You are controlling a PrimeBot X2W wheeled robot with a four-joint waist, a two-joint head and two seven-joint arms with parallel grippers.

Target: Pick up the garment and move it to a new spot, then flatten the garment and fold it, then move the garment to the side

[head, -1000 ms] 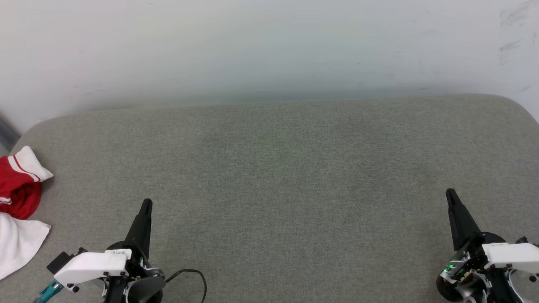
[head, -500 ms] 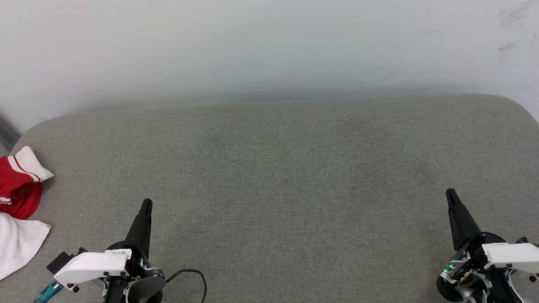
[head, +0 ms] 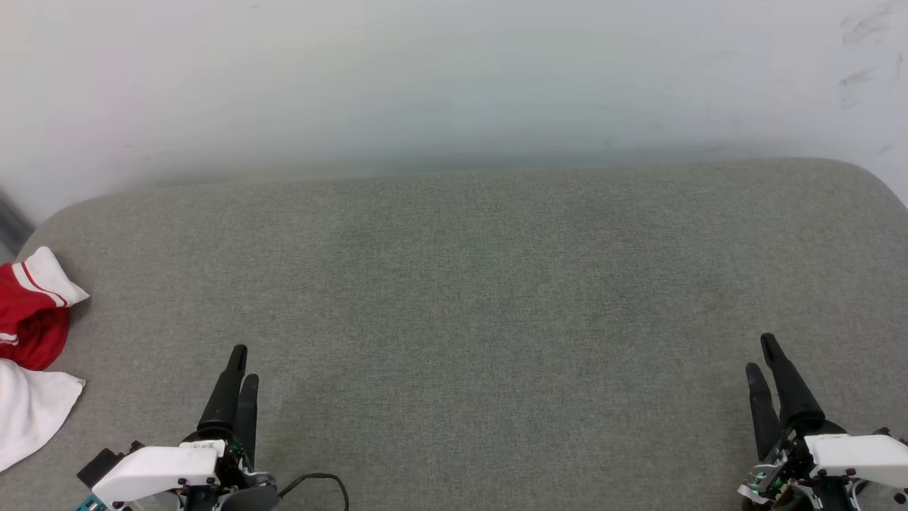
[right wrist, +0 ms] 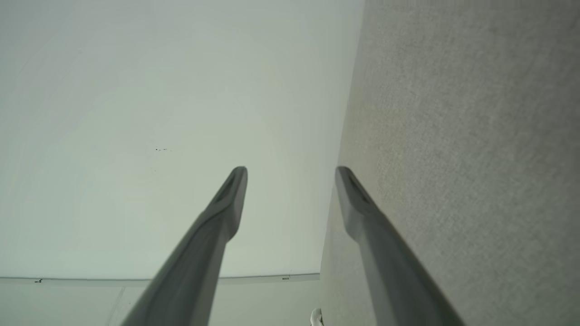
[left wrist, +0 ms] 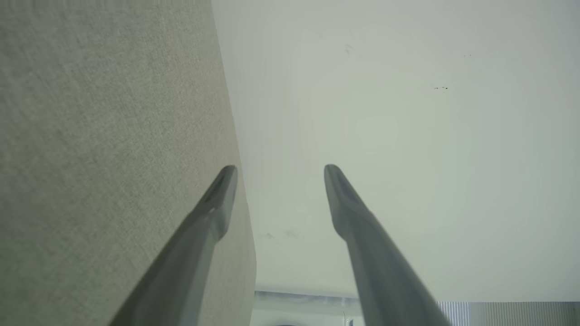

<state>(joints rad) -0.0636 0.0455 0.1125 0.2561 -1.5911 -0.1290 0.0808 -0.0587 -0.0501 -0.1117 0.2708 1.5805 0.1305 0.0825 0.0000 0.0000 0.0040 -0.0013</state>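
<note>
Garment: You had the garment (head: 32, 305) bunched at the bench's left edge, red cloth with a white, red-striped sleeve on top. The head view's left border cut it off.
White cloth: A white fold (head: 28, 411) lay touching the red bundle on its near side. I could not tell whether it belonged to the same piece.
Bench: The grey fabric-covered bench (head: 468, 298) met a pale wall (head: 454, 85) along its far edge.
Left end effector: Your left end effector (head: 245, 363) was released, its fingers apart and holding nothing. It sat near the bench's near edge toward the left corner, well apart from the garment.
Right end effector: Your right end effector (head: 760, 353) was released too and held nothing, near the near edge by the right corner.
Wrist views: Each pair of parted fingers pointed at the line where bench fabric met wall.
Cable: A dark cable (head: 326, 479) looped beside your left wrist at the near edge.
</note>
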